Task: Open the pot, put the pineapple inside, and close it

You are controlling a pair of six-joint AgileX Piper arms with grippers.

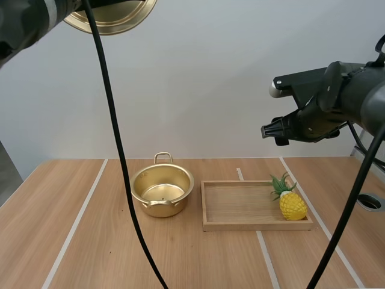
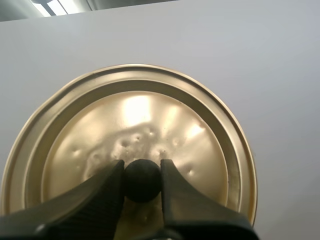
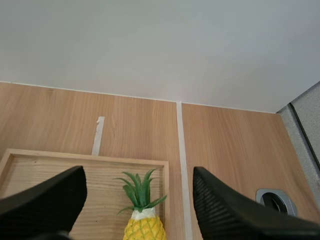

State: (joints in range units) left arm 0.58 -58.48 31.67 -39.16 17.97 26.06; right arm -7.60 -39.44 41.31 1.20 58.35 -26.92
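Pinching the black knob [image 2: 142, 181] of the golden lid [image 2: 135, 120], my left gripper [image 2: 142, 170] has its two fingers narrow, one on each side of the knob. In the high view the lid [image 1: 114, 15] hangs high over the far left part of the table [image 1: 78, 241]. My right gripper [image 3: 139, 175] is spread wide and holds no thing, in the air above the right end of the wooden tray [image 1: 252, 226]. The pineapple [image 1: 292, 205] rests in that right end, close to the right rim, its green leaves toward the far rim. The pot [image 1: 161, 191] sits uncovered just beside the tray's left edge, not touching it. Bare wood lies to the left and in front of the pot.
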